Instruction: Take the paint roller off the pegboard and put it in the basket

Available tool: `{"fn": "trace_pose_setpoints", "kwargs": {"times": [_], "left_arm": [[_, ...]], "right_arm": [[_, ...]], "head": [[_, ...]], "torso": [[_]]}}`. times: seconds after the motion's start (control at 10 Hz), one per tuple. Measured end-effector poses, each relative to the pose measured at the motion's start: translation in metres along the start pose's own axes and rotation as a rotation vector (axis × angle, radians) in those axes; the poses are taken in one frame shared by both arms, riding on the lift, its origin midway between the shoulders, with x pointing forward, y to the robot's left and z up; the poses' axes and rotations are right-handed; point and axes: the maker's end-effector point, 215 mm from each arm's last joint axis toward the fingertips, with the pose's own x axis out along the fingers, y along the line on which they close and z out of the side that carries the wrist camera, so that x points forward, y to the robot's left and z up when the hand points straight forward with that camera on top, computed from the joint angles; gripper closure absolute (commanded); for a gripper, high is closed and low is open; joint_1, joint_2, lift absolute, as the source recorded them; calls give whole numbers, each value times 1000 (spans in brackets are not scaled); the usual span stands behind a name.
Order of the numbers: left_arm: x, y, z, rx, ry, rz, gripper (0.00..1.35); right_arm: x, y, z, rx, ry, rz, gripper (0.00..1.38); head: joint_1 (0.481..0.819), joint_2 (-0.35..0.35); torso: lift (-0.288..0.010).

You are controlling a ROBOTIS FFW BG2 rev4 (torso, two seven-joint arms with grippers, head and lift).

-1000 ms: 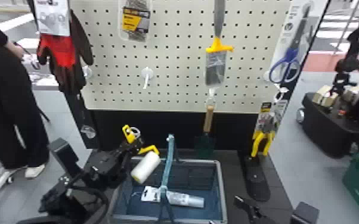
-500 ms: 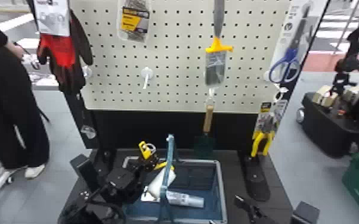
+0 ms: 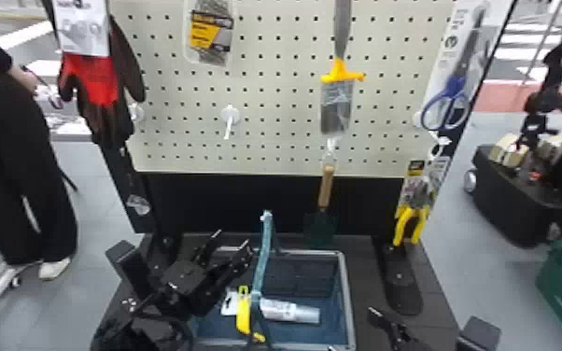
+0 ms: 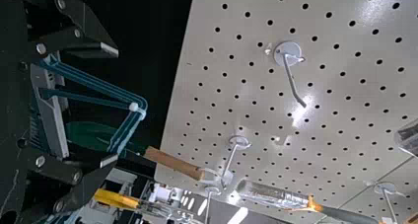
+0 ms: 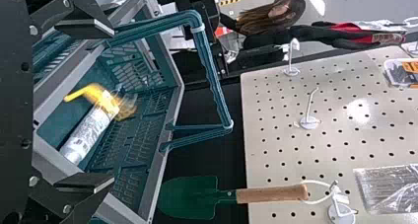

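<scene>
The left gripper (image 3: 232,239) stands open above the left rear part of the basket (image 3: 346,298), nothing between its fingers; in the left wrist view the left gripper (image 4: 117,105) is spread wide too. The paint roller (image 3: 243,312), its yellow part showing, is inside the basket beside a clear tube, partly behind the blue handle. In the right wrist view the roller (image 5: 106,99) is a yellow blur within the basket (image 5: 172,110). The right gripper (image 3: 385,322) rests right of the basket; the right gripper (image 5: 113,105) stands open in its wrist view.
The pegboard (image 3: 275,112) rises behind, with a bare hook (image 3: 229,122), a wrapped brush (image 3: 336,107), blue scissors (image 3: 453,100) and gloves (image 3: 93,84). A trowel (image 3: 326,186) hangs behind the basket, yellow-handled pliers (image 3: 410,221) at its right. The basket handle (image 3: 264,252) stands upright.
The left gripper has moved right and over the basket, then opened and let go of the roller. The roller has dropped into the basket. The right arm has stayed put.
</scene>
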Motion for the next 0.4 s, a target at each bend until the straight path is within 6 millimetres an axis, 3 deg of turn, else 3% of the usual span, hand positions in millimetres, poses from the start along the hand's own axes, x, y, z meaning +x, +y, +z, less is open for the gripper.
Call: {"fn": "trace_pose_setpoints", "kwargs": {"times": [0.1, 0.4], "left_arm": [[0, 1, -2, -1, 7, 0, 530], [0, 2, 1, 18, 4, 1, 475]], "right_arm": [[0, 0, 0, 0, 0, 0, 251], [0, 0, 0, 0, 0, 0, 251]], "head": [[549, 0], [549, 0]], "torso": [[-100], [-100]]}}
